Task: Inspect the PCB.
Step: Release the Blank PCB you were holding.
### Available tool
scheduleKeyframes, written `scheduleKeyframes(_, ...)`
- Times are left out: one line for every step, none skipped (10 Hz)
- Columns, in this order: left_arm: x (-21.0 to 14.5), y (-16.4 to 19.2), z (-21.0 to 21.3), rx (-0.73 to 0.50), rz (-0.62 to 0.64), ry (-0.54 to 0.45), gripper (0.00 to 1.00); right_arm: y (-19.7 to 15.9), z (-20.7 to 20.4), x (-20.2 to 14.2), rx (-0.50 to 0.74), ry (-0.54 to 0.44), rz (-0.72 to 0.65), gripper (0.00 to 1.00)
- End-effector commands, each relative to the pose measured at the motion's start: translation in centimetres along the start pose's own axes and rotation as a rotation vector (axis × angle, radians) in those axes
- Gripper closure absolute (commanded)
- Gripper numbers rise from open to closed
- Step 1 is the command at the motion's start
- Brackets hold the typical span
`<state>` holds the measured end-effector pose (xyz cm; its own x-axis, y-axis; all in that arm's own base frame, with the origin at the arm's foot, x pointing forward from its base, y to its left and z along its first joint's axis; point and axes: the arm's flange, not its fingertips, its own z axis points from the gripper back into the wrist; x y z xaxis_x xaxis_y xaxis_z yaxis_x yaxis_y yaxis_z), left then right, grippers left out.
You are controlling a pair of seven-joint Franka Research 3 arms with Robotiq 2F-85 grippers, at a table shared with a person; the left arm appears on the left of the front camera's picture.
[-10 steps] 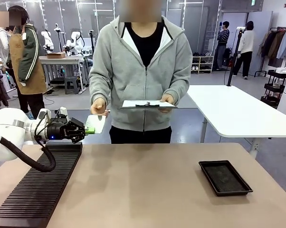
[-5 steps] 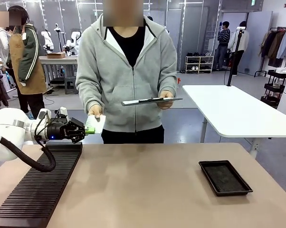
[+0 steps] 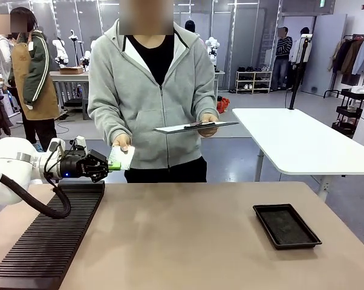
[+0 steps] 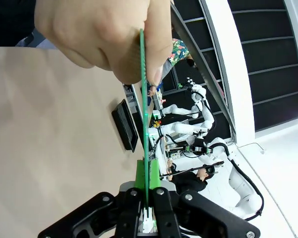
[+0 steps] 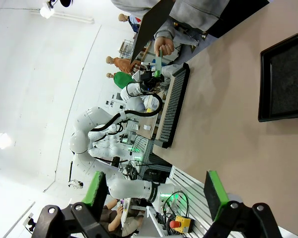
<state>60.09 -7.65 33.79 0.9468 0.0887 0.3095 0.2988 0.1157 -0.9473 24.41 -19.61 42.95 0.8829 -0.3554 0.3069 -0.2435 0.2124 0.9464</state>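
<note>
One tan table (image 3: 194,241) spans the front view, lying below both sets of fingers. At its far side stands a person (image 3: 152,90) in a grey hooded top, just beyond the tips of the left fingers. The white left arm (image 3: 13,172) reaches in low, with the left gripper (image 3: 111,164) held level and pointing toward the person.

A black slotted rack (image 3: 49,241) lies on the table directly beneath the left fingers and extends behind them. A black tray (image 3: 286,225) sits on the table well apart from the left fingers, toward the robot's right; in the right wrist view it lies far ahead of the right fingers. A grey clipboard (image 3: 194,127) is held flat in the person's other hand (image 3: 209,124), above the left fingertips and to their right.

The PCB (image 3: 121,157) is in the air, clear of the table. Its near edge is pinched between the green pads (image 4: 154,173) of the left fingers, which are pressed tight on it. The person's hand (image 3: 122,142) grips its far end. In the left wrist view the board shows edge-on, a thin green line running straight out from between the fingertips to that hand.

The right gripper (image 5: 155,191) has its fingers spread wide with nothing between them, above the table surface.
</note>
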Motion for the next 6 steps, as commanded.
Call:
scheduleKeyframes(0.0, 0.1, -0.04, 0.013, -0.003, -0.001, 0.97, 0.2, 0.1, 0.09, 0.007, -0.003, 0.01, 0.0)
scheduleKeyframes(0.0, 0.1, -0.04, 0.013, -0.003, -0.001, 0.97, 0.2, 0.1, 0.09, 0.007, -0.003, 0.01, 0.0)
scheduleKeyframes(0.0, 0.1, -0.04, 0.013, -0.003, -0.001, 0.97, 0.2, 0.1, 0.09, 0.007, -0.003, 0.01, 0.0)
scheduleKeyframes(0.0, 0.1, -0.04, 0.013, -0.003, -0.001, 0.97, 0.2, 0.1, 0.09, 0.007, -0.003, 0.01, 0.0)
scheduleKeyframes(0.0, 0.1, -0.04, 0.013, -0.003, -0.001, 0.97, 0.2, 0.1, 0.09, 0.007, -0.003, 0.01, 0.0)
scheduleKeyframes(0.0, 0.1, -0.04, 0.013, -0.003, -0.001, 0.97, 0.2, 0.1, 0.09, 0.007, -0.003, 0.01, 0.0)
